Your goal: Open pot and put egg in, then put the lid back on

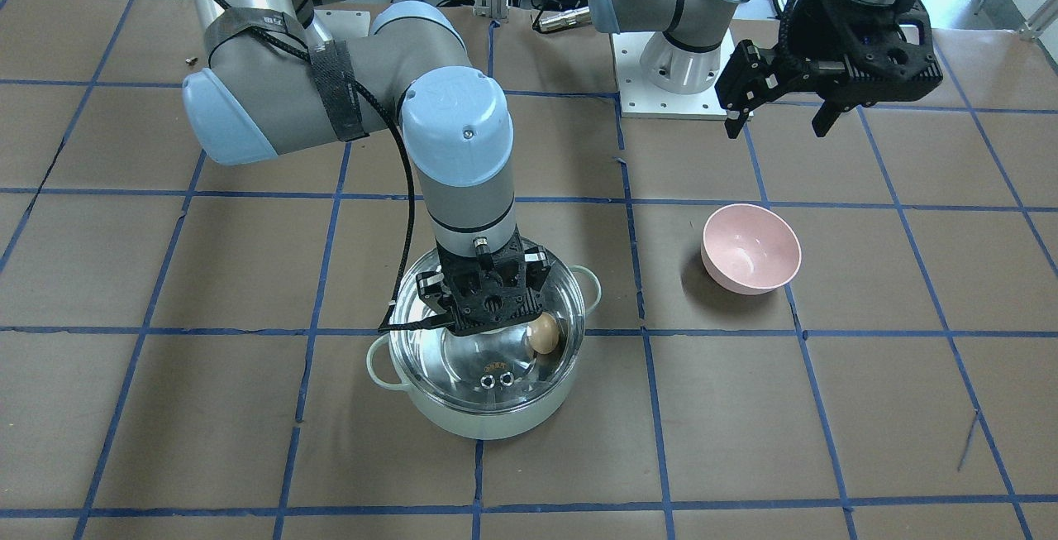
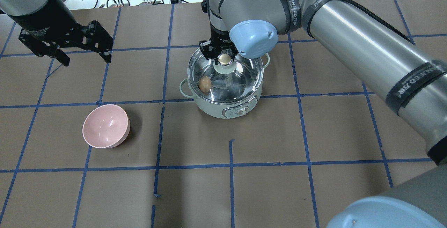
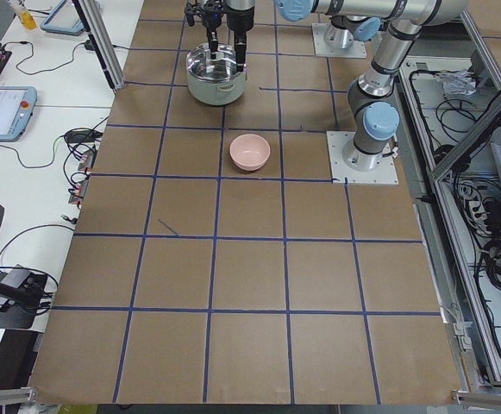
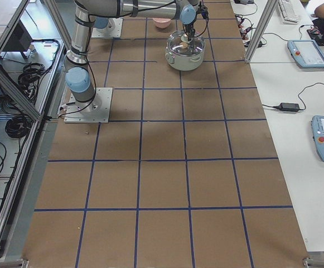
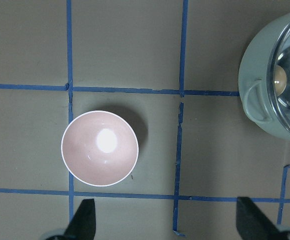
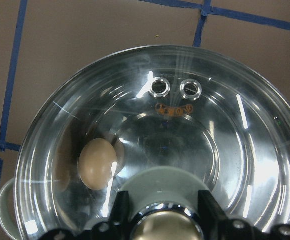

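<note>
The mint-green pot (image 1: 488,422) stands mid-table, also in the overhead view (image 2: 223,111). The clear glass lid (image 1: 463,358) lies on it, vents toward the front; it also shows in the right wrist view (image 6: 224,130). The tan egg (image 1: 544,333) lies inside the pot under the lid, seen through the glass (image 2: 205,83) (image 6: 98,163). My right gripper (image 1: 492,321) reaches straight down, its fingers (image 6: 122,207) closed against both sides of the lid's cream knob (image 2: 225,59). My left gripper (image 1: 781,122) is open and empty, held high away from the pot (image 2: 83,58).
A pink bowl (image 1: 750,246) stands empty on the table on my left side (image 2: 105,126), directly under the left wrist camera (image 5: 100,148). The brown table carries a blue tape grid. The arms' bases and cables are at the rear edge.
</note>
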Robot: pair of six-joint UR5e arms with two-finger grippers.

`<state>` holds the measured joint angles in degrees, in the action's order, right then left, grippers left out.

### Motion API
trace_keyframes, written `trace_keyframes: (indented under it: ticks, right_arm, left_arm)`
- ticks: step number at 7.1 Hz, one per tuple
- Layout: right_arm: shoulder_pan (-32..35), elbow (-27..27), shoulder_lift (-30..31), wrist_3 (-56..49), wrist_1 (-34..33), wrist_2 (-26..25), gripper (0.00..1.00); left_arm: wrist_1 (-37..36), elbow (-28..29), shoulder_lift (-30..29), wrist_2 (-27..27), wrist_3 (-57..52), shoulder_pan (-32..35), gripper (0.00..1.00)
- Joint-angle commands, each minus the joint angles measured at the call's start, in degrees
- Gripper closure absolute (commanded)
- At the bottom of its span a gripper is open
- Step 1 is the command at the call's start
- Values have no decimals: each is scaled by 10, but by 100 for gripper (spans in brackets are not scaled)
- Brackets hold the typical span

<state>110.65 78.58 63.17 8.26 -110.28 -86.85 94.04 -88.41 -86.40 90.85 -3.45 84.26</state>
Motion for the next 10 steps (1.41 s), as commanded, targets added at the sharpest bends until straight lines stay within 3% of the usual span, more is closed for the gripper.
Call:
trace_keyframes:
  ticks: [1,2,3,4,6,8,9,10]
  right_arm:
    - [0,-1,-2,5,-1,0,39]
    - [-1,-4,-5,4,-8,2,12]
    - [-1,-5,-1,5,-7,2,1]
    - [-5,-7,18,4,8,2,1]
    - [-18,-8,117,-2,155,-2,1]
    - [-78,9,202,-30,272,-6,1]
    - [-99,49,248,-103,302,-37,3]
    - [-109,98,278,-103,266,-39,1]
  left_arm:
    - [0,0,0,-1,-1,-1,0]
    - [0,0,0,-1,-1,-1,0]
    - [-1,0,-1,-1,-1,0,0]
    - [0,0,-1,0,-1,0,0]
    - [-1,0,-1,0,-1,0,0]
    - [-1,0,-1,0,0,0,0]
    - [-1,0,-1,0,0,0,0]
    - [-1,0,-1,0,0,0,0]
